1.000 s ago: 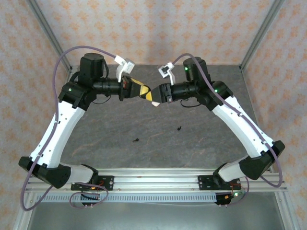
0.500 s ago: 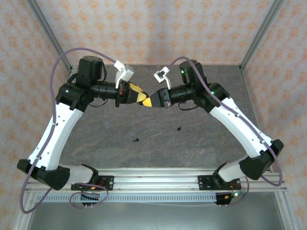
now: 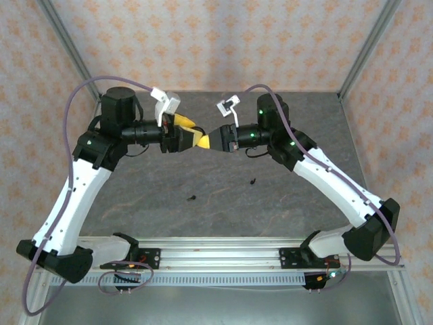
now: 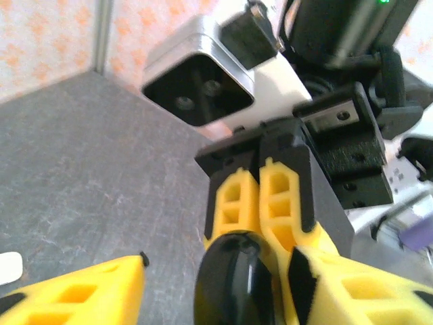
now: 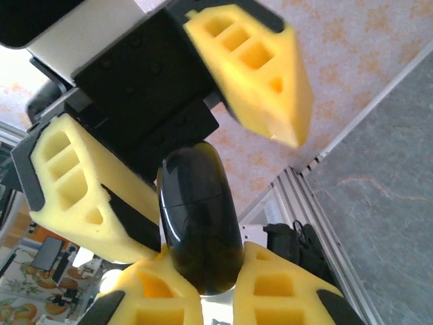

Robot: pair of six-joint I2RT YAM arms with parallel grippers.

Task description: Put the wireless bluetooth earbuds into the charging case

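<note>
Left claw point(image 3: 192, 132) has released; right claw point(image 3: 204, 141) clenches black case point(image 5: 199, 210) (midair).

Arms meet nose to nose, upper middle of frame: left gripper point(image 3: 193, 133) spread, right gripper point(image 3: 206, 141) pinched. On the grey table point(image 3: 135, 203) below, a black earbud point(image 3: 191, 198) sits centre, a second earbud point(image 3: 253, 181) off to its upper right.

White shells and black joints on the left arm point(image 3: 73, 193) and right arm point(image 3: 335, 186), purple cables point(image 3: 80, 93) looping off, chunky hollow-ribbed yellow fingers point(image 4: 281, 200).
</note>
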